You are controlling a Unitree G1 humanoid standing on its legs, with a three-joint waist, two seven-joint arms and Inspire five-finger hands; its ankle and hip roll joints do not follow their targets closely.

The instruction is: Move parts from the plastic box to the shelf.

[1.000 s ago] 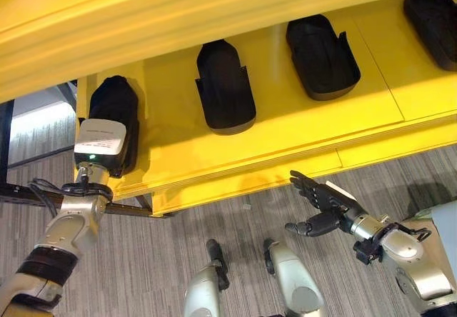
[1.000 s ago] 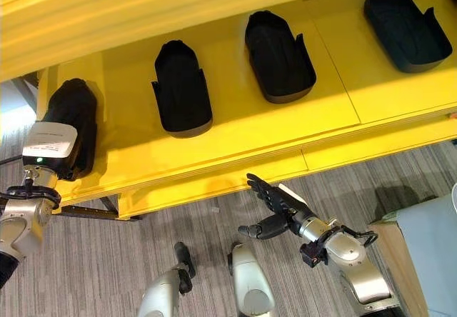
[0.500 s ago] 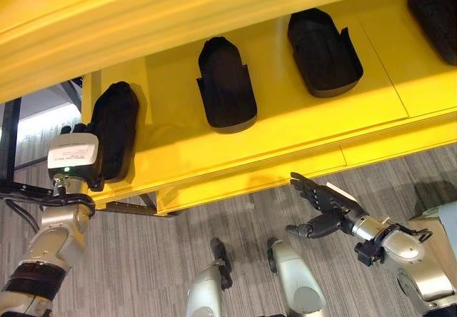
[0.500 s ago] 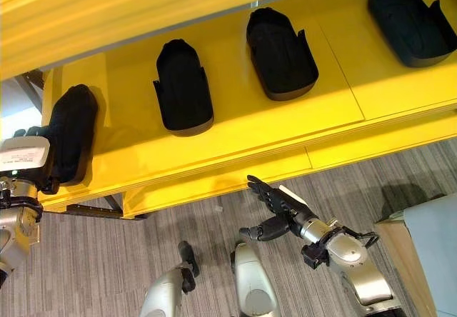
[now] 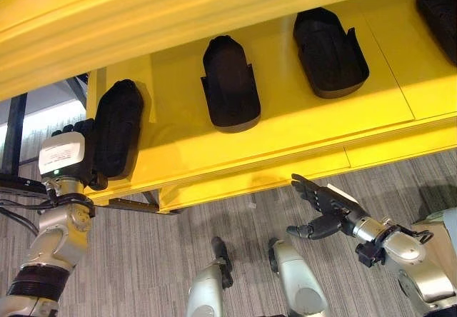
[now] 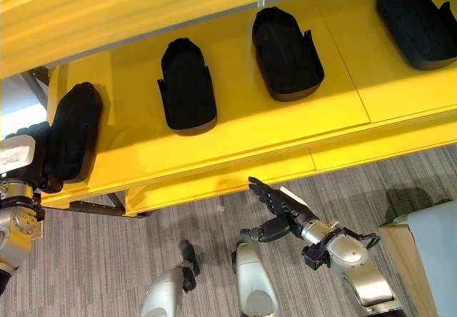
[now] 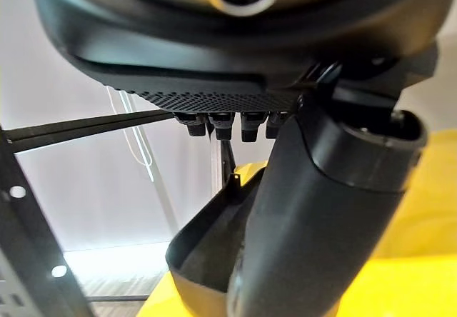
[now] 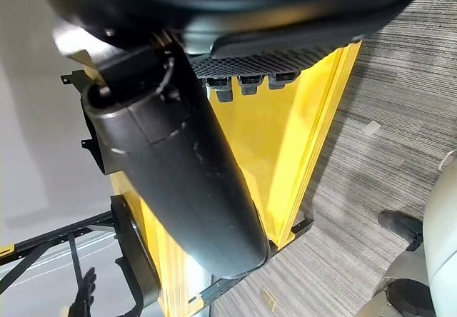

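Right hand (image 5: 325,210): nearest, low over the floor (image 5: 143,260) in front of the shelf (image 5: 285,146); fingers straight and spread, holding nothing.
Left hand (image 5: 68,156): at the shelf's left end, just beside the part (image 5: 118,135). Fingertips show past the part's left edge; the fingers are spread open and do not grip it.
Part: dark moulded shell lying on the shelf's left end, near the front edge.
Long axis: runs front to back across the shelf; rounded end points to the rear, walled end towards the front edge.
Neighbours: a second part (image 5: 228,85), a third part (image 5: 330,42) and a fourth part (image 5: 439,6) lie further right, well apart, all aligned much the same way.
Risk: the part sits close to the left corner; if the hand drags on it while leaving, it could slide off the end or the front lip and drop.
Second risk: a catch on the rim could also twist it out of line with the row.
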